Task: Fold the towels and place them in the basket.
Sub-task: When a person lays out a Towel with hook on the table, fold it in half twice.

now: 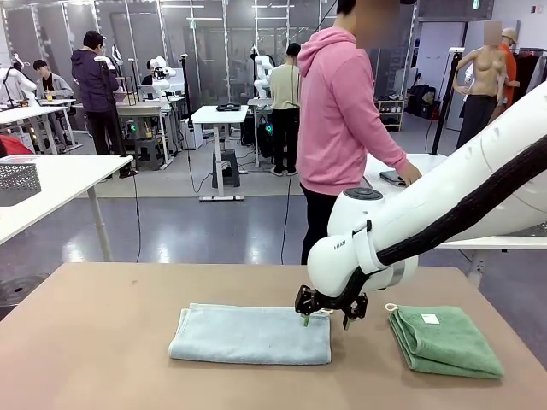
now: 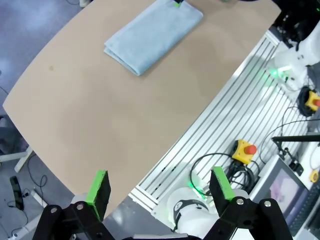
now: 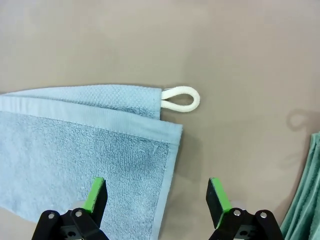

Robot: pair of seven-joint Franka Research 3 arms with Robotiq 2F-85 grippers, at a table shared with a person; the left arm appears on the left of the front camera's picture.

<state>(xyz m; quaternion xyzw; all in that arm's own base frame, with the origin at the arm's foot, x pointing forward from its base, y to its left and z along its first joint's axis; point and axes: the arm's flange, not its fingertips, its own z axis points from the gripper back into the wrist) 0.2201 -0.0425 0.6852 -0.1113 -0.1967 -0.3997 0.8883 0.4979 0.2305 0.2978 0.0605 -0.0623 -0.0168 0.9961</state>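
Folded blue-grey towel (image 1: 251, 335) sits mid-table, right gripper (image 1: 329, 313) hovering spread wide over its right end. Green towel (image 1: 443, 341) lies folded further right. Left gripper (image 2: 161, 189) also gaping, empty.

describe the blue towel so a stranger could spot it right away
On the brown table, two folded towels lie side by side. The blue towel is the left one, under the open right gripper. It is pale blue-grey with a white loop; its neighbour, the green towel, carries a white label.

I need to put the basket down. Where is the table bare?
Bare: the table's left part, beside the blue towel. Crowded: the gap between it and the green towel, where the right gripper hovers.
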